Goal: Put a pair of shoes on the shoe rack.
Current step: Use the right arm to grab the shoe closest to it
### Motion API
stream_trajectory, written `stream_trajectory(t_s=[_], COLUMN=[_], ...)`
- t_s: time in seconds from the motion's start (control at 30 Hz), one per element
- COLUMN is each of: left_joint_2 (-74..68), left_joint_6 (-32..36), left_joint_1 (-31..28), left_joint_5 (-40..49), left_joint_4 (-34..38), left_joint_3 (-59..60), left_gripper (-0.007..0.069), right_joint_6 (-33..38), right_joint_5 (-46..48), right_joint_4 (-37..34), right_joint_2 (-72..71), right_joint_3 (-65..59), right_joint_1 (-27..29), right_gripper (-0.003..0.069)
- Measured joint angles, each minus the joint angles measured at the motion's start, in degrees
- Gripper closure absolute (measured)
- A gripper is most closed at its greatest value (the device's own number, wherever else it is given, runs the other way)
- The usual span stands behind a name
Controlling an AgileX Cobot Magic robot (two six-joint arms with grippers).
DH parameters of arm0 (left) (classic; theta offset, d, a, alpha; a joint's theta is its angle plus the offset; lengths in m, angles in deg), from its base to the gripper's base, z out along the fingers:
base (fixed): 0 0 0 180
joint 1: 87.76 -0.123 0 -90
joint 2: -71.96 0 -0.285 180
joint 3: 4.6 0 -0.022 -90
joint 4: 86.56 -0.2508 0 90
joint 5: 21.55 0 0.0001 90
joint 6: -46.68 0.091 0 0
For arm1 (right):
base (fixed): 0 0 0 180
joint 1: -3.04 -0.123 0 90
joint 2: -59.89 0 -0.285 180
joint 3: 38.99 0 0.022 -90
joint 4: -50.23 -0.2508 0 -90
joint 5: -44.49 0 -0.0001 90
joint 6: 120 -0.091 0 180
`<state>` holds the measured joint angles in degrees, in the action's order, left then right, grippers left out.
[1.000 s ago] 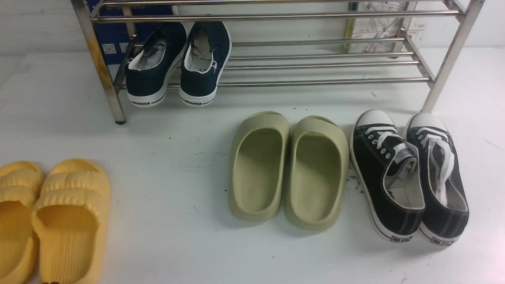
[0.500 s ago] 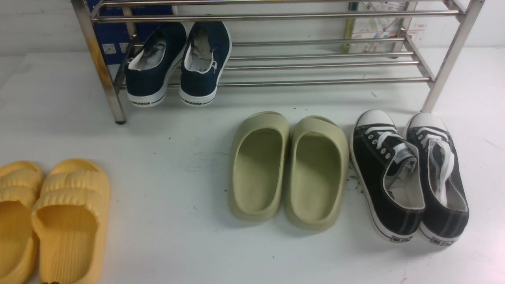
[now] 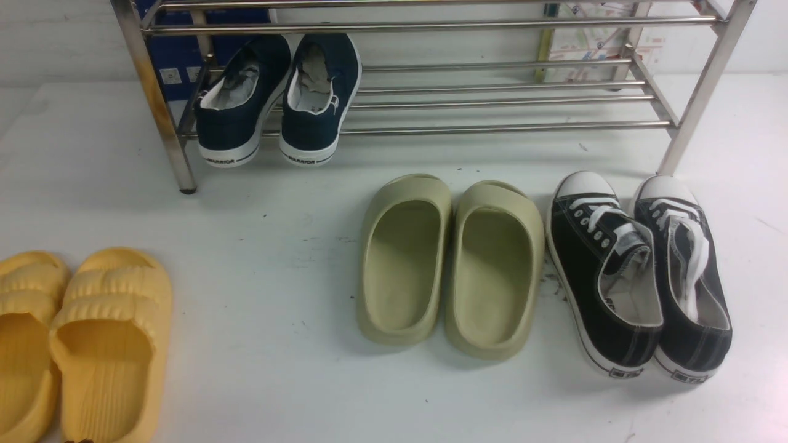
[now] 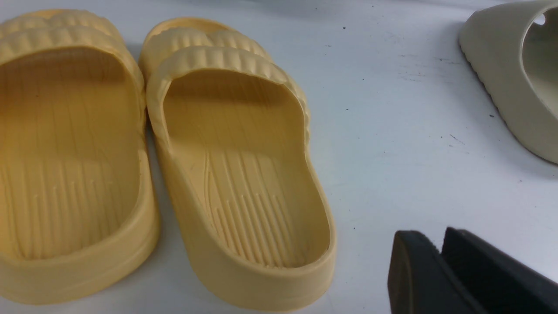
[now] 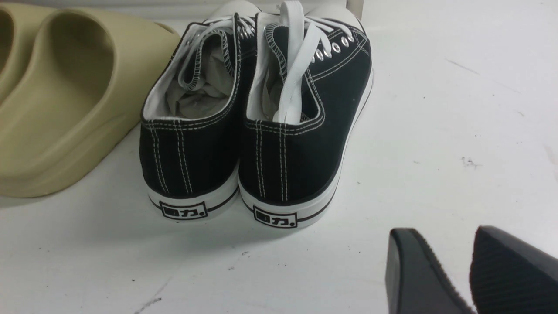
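Note:
The pair of shoes, black canvas sneakers with white toe caps and laces, stands side by side on the white table at the front right, one shoe (image 3: 603, 277) beside the other (image 3: 686, 277), toes towards the shoe rack (image 3: 492, 129). The steel rack spans the back. In the right wrist view their heels (image 5: 192, 148) (image 5: 296, 152) face me, and my right gripper (image 5: 442, 235) hovers open behind them, apart from them, with nothing between its fingers. My left gripper (image 4: 433, 237) is over bare table next to a yellow slide (image 4: 235, 165), fingers slightly apart and empty. Neither gripper shows in the front view.
Navy slip-on sneakers (image 3: 277, 98) lean on the rack's lower tier at its left end. Olive-green slides (image 3: 449, 264) lie just left of the black sneakers, nearly touching them. Yellow slides (image 3: 80, 344) sit at the front left corner. The rack's right leg (image 3: 695, 111) stands behind the sneakers.

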<state>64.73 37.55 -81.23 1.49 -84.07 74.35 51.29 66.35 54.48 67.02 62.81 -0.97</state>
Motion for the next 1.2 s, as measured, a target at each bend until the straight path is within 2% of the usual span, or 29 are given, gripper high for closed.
stream_trajectory(t_s=[0.07, 0.2, 0.37, 0.47, 0.57, 0.6, 0.7, 0.73, 0.77, 0.8, 0.83, 0.87, 1.0, 1.07, 1.2], left_joint_2=[0.0, 0.0, 0.0, 0.0, 0.0, 0.0, 0.0, 0.0, 0.0, 0.0, 0.0, 0.0, 0.0, 0.0, 0.0], left_joint_6=[0.0, 0.0, 0.0, 0.0, 0.0, 0.0, 0.0, 0.0, 0.0, 0.0, 0.0, 0.0, 0.0, 0.0, 0.0], left_joint_1=[0.0, 0.0, 0.0, 0.0, 0.0, 0.0, 0.0, 0.0, 0.0, 0.0, 0.0, 0.0, 0.0, 0.0, 0.0], left_joint_5=[0.0, 0.0, 0.0, 0.0, 0.0, 0.0, 0.0, 0.0, 0.0, 0.0, 0.0, 0.0, 0.0, 0.0, 0.0], left_joint_4=[0.0, 0.0, 0.0, 0.0, 0.0, 0.0, 0.0, 0.0, 0.0, 0.0, 0.0, 0.0, 0.0, 0.0, 0.0], left_joint_3=[0.0, 0.0, 0.0, 0.0, 0.0, 0.0, 0.0, 0.0, 0.0, 0.0, 0.0, 0.0, 0.0, 0.0, 0.0], left_gripper=[0.0522, 0.0514, 0.0512, 0.0510, 0.0507, 0.0503, 0.0500, 0.0498, 0.0498, 0.0496, 0.0496, 0.0494, 0.0493, 0.0491, 0.0491], right_joint_6=[0.0, -0.2, -2.0, -3.8, -6.9, -8.8, -10.8, -11.9, -12.0, -12.3, -12.3, -12.5, -11.1, -10.1, -6.1], right_joint_5=[-0.3, -7.5, -20.0, -33.7, -36.5, -36.3, -33.1, -27.3, -26.5, -19.5, -19.5, -10.8, 0.4, 3.0, 10.6], right_joint_4=[-0.1, -3.5, -6.9, -7.4, -7.6, -7.6, -7.8, -7.8, -7.8, -7.7, -7.6, -6.5, -0.9, -0.4, -5.1], right_joint_2=[0.0, 0.0, 0.0, 0.0, 0.0, 0.6, 3.7, 7.4, 8.4, 13.1, 13.1, 19.4, 30.6, 34.7, 43.8], right_joint_3=[0.0, -0.5, -0.5, -0.2, 2.5, 6.9, 16.7, 24.5, 25.5, 33.2, 34.1, 41.5, 48.8, 49.1, 49.2], right_joint_1=[0.0, 0.0, 0.0, 0.0, 0.0, 0.0, 0.0, 0.0, 0.0, 0.0, 0.0, 0.0, 0.0, 0.0, 0.0], right_gripper=[0.0420, 0.0420, 0.0420, 0.0420, 0.0420, 0.0420, 0.0420, 0.0420, 0.0420, 0.0420, 0.0420, 0.0420, 0.0420, 0.0420, 0.0420])
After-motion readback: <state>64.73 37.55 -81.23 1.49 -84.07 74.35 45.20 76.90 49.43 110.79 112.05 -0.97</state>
